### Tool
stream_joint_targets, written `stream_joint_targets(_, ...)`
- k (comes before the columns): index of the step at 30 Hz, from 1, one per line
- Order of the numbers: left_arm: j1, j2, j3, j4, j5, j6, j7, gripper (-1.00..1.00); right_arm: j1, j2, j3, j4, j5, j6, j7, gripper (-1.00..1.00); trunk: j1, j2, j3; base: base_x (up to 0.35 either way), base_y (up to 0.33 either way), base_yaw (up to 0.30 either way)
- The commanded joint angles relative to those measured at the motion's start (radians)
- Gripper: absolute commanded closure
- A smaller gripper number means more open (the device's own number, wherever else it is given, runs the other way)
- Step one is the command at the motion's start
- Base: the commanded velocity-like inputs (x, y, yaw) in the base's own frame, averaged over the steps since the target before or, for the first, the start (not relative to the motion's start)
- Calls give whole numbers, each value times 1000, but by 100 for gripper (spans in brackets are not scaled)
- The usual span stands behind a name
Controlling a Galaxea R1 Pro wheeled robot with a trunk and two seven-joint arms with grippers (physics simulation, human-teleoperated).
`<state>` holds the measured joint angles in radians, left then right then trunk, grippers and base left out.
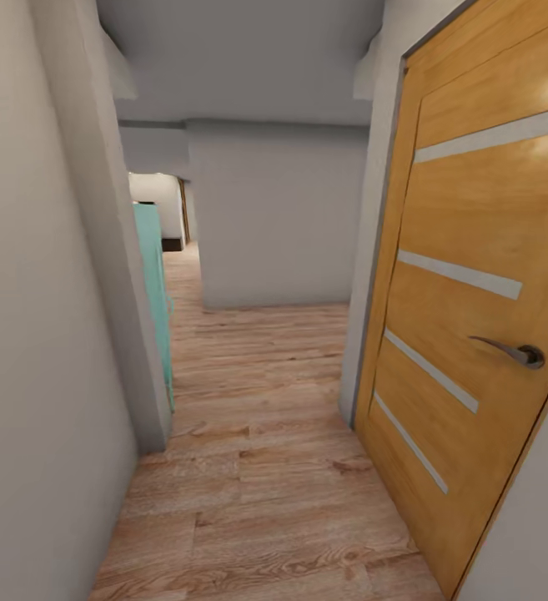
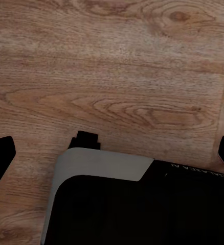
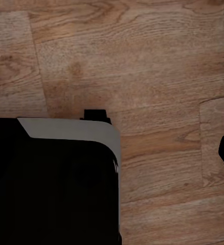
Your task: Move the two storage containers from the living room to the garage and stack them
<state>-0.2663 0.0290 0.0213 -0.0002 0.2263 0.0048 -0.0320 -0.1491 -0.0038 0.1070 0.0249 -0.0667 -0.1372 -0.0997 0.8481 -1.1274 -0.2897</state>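
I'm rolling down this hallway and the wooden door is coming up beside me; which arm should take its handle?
Right, probably. The wooden door and its lever handle stand on the robot's right, while a plain wall runs along its left. Both wrist cameras look down at the wood-plank floor, so neither arm is raised yet.

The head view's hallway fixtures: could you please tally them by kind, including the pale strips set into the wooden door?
Wooden door: 1
Door handle: 1
Pale strips in the door: 4
Turquoise panel at the left wall's edge: 1
Total: 7
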Motion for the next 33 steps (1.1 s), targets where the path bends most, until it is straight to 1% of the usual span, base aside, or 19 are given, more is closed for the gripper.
stream_joint_targets(1, -1, 0, 2, 0, 7, 1, -3, -100, -1, 0, 8, 3, -7, -5, -2, -100, 1, -1, -1, 322, 0, 6)
stream_joint_targets(5, -1, 1, 2, 0, 7, 1, -3, -100, -1, -2, 9, 3, -6, -7, -2, -100, 1, -1, -1, 322, 0, 139)
stream_joint_targets(17, -1, 0, 2, 0, 7, 0, -3, -100, -1, -3, 10, 3, -4, -7, -2, -100, 1, -1, -1, 323, 0, 236)
stream_joint_targets(33, -1, -3, 2, 0, 7, 0, -3, -100, -1, -5, 9, 3, -5, -1, 0, -100, 1, -1, -1, 323, 0, 15)
